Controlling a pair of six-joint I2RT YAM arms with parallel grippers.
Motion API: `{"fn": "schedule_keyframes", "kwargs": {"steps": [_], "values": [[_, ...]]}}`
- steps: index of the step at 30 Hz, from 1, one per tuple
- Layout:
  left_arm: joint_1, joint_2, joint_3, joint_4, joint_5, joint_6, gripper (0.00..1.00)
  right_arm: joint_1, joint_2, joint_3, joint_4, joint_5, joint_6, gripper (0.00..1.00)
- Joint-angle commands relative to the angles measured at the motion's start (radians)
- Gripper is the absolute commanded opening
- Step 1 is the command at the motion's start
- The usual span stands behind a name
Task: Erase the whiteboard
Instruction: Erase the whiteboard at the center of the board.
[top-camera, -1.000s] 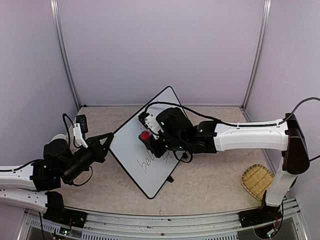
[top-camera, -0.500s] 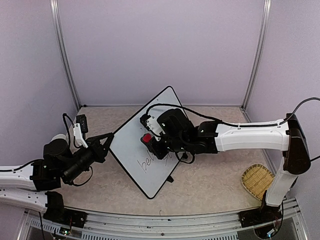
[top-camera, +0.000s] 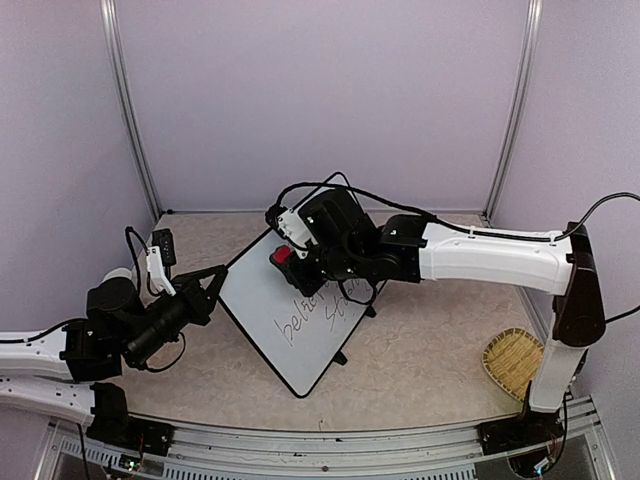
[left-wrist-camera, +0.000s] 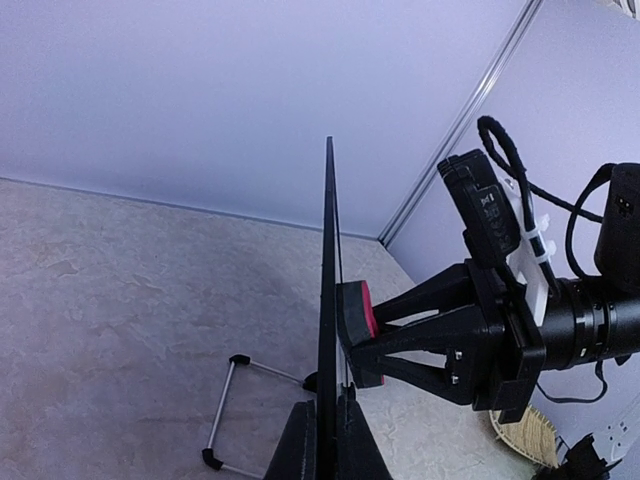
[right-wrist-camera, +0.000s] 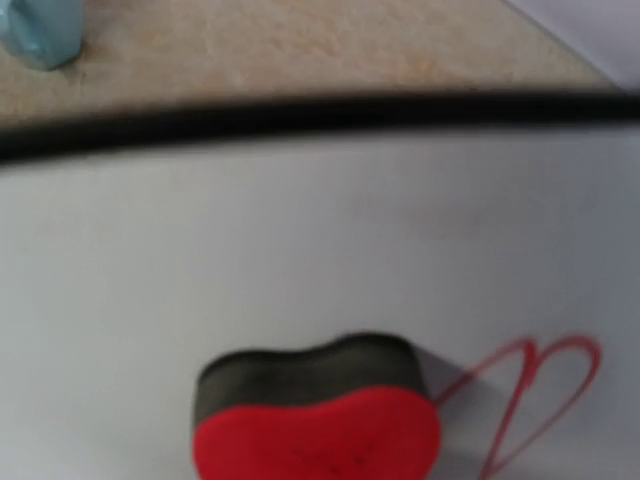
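Note:
The whiteboard (top-camera: 290, 320) stands tilted on the table, with black handwriting (top-camera: 312, 316) on its lower half. My left gripper (top-camera: 220, 278) is shut on the board's left edge. In the left wrist view the board (left-wrist-camera: 328, 260) shows edge-on, clamped between my left gripper's (left-wrist-camera: 330, 445) jaws. My right gripper (top-camera: 292, 260) is shut on a red, black-felted eraser (top-camera: 282, 255) and presses it against the board's upper part. The eraser (left-wrist-camera: 356, 312) touches the board face there. In the right wrist view the eraser (right-wrist-camera: 315, 415) lies on the white surface (right-wrist-camera: 300, 230) below the black frame (right-wrist-camera: 300, 112).
A woven basket (top-camera: 515, 362) sits at the table's right front. The board's wire stand (left-wrist-camera: 225, 412) rests on the table behind it. Thin red pen strokes show on the board beside the eraser. A light-blue object (right-wrist-camera: 40, 30) lies beyond the frame.
My right gripper has slid the eraser up and to the left across the board, uncovering more of the handwriting. The left gripper and the board have stayed put.

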Motion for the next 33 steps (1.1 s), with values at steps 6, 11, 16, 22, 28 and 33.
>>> {"fn": "schedule_keyframes", "kwargs": {"steps": [6,11,16,22,28,33], "values": [[-0.032,0.029,-0.024,-0.088,0.172,0.019,0.0,-0.017,0.105,0.183,-0.027,-0.001,-0.052,0.14],[-0.031,0.03,-0.024,-0.087,0.172,0.02,0.0,-0.02,0.134,0.239,-0.052,-0.006,-0.064,0.14],[-0.032,0.031,-0.021,-0.088,0.172,0.021,0.0,-0.022,0.141,0.239,-0.063,-0.014,-0.066,0.14],[-0.032,0.03,-0.02,-0.089,0.169,0.025,0.0,-0.023,0.104,0.122,-0.061,-0.026,-0.056,0.14],[-0.032,0.041,-0.025,-0.079,0.174,0.021,0.0,-0.029,0.048,-0.019,-0.045,-0.053,-0.04,0.14],[-0.032,0.045,-0.023,-0.075,0.179,0.019,0.0,-0.035,0.012,-0.1,-0.033,-0.067,-0.032,0.14]]}}
